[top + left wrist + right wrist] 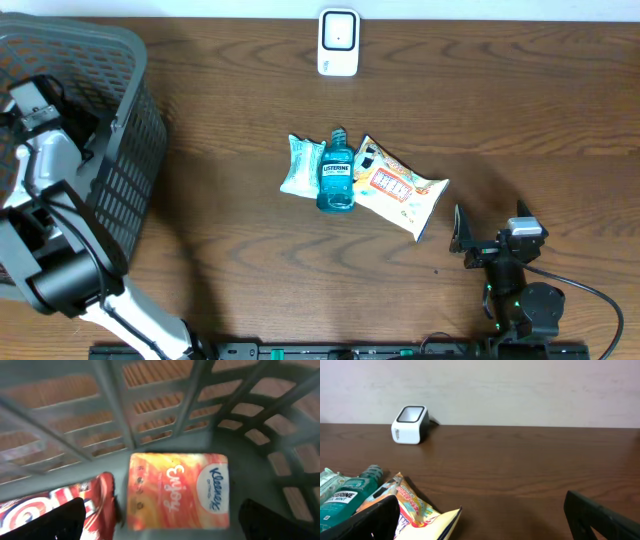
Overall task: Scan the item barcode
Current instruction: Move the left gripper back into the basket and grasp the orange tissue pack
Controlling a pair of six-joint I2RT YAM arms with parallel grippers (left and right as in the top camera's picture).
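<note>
The white barcode scanner point(338, 42) stands at the table's far edge, also seen in the right wrist view point(410, 425). Three items lie mid-table: a pale green packet point(300, 165), a blue Listerine bottle point(336, 172) and a yellow snack bag point(400, 190). My left gripper point(162, 527) hangs open inside the grey basket point(120, 150), above an orange Kleenex pack point(177, 491) and a red-white packet point(60, 505). My right gripper point(482, 520) is open and empty, low at the front right, just right of the snack bag point(420, 515).
The basket fills the table's left end, with the left arm point(45, 160) reaching down into it. Its slatted walls point(150, 405) surround the left gripper closely. Bare wood lies between the items and the scanner.
</note>
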